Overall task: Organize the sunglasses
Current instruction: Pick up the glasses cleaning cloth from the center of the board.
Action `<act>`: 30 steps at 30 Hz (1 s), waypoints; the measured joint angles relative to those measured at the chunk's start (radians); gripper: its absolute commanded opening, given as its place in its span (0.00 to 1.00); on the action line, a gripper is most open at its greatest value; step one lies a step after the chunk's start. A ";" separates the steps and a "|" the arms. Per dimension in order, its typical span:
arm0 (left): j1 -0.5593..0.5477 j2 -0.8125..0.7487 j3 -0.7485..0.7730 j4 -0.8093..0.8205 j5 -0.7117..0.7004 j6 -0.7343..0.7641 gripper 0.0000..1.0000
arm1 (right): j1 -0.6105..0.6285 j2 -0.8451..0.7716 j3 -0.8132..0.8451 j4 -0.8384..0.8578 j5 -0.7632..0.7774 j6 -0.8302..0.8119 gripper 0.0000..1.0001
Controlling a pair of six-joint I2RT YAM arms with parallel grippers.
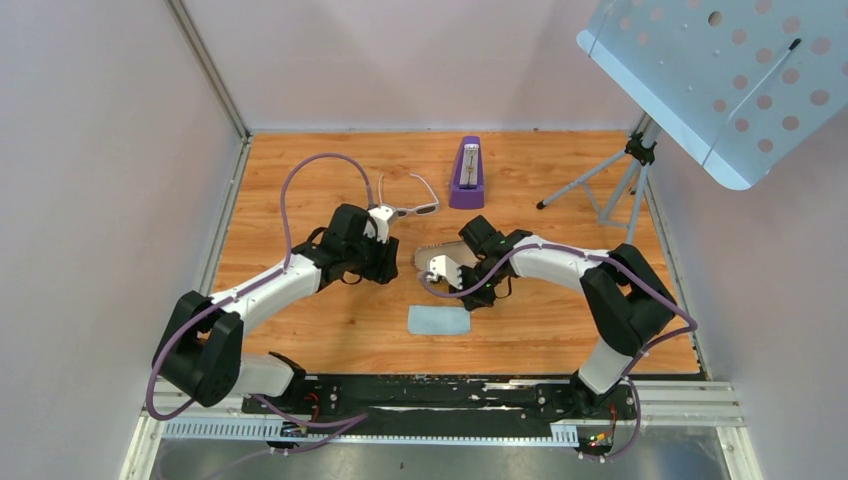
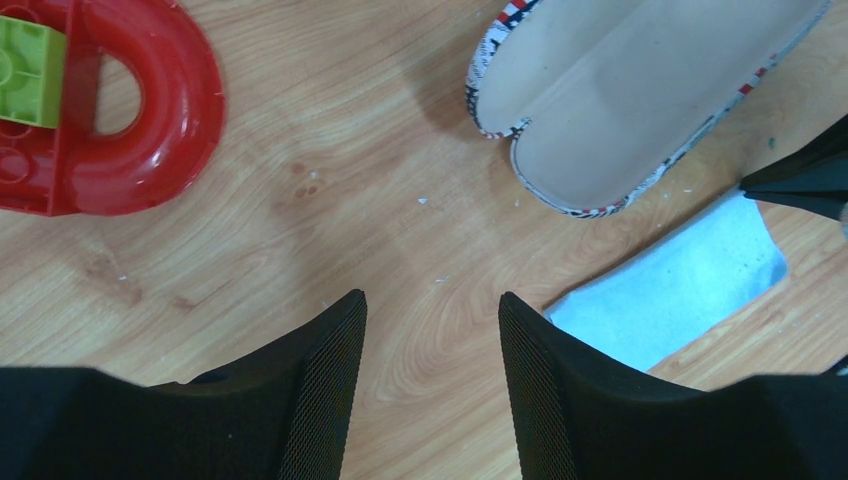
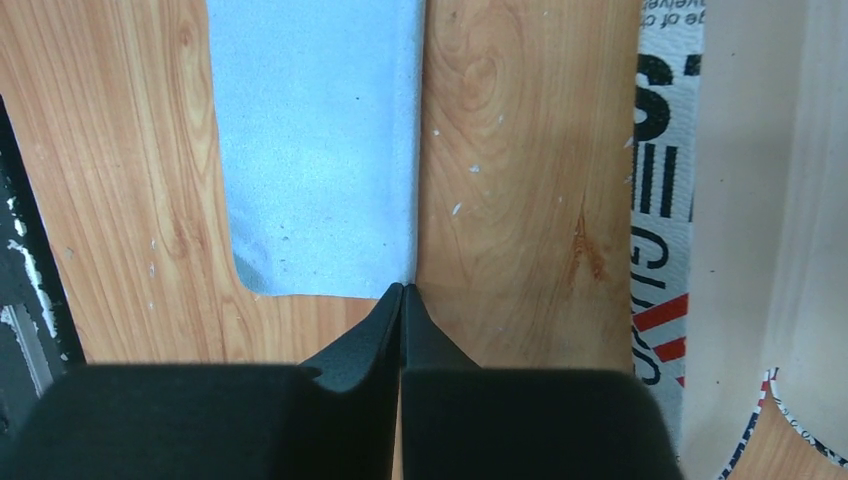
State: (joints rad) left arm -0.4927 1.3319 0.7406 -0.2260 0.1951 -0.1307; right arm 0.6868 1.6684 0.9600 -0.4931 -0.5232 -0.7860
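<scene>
The sunglasses [image 1: 412,207], with a white frame and dark lenses, lie unfolded on the wooden table just beyond my left wrist; neither wrist view shows them. My left gripper [image 1: 385,262] [image 2: 432,310] is open and empty above bare wood. The stars-and-stripes case [image 1: 432,253] [image 2: 640,90] lies open and empty, with a cream lining, between the two grippers; its patterned edge [image 3: 665,200] also shows in the right wrist view. My right gripper [image 1: 455,288] [image 3: 402,290] is shut on nothing, its tips at the far edge of the light blue cloth [image 1: 439,320] [image 3: 310,140] [image 2: 680,280].
A purple wedge-shaped object [image 1: 466,175] stands at the back centre. A tripod [image 1: 610,180] holding a perforated pale blue panel [image 1: 730,70] stands at the back right. A red plastic arch [image 2: 130,110] with a green brick [image 2: 30,70] shows in the left wrist view.
</scene>
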 measured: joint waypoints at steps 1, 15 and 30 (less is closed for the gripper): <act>0.000 0.000 0.000 0.001 0.008 0.000 0.55 | 0.000 0.000 0.000 -0.003 0.000 -0.002 0.00; -0.155 0.085 -0.026 0.139 0.128 -0.038 0.45 | 0.000 -0.068 -0.011 -0.136 0.012 -0.094 0.00; -0.153 0.058 -0.142 0.271 0.173 0.149 0.43 | -0.026 -0.054 -0.017 -0.146 -0.008 -0.096 0.00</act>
State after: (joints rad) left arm -0.6453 1.3899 0.5991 0.0452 0.3679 0.0185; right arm 0.6613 1.6142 0.9432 -0.6395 -0.5316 -0.8822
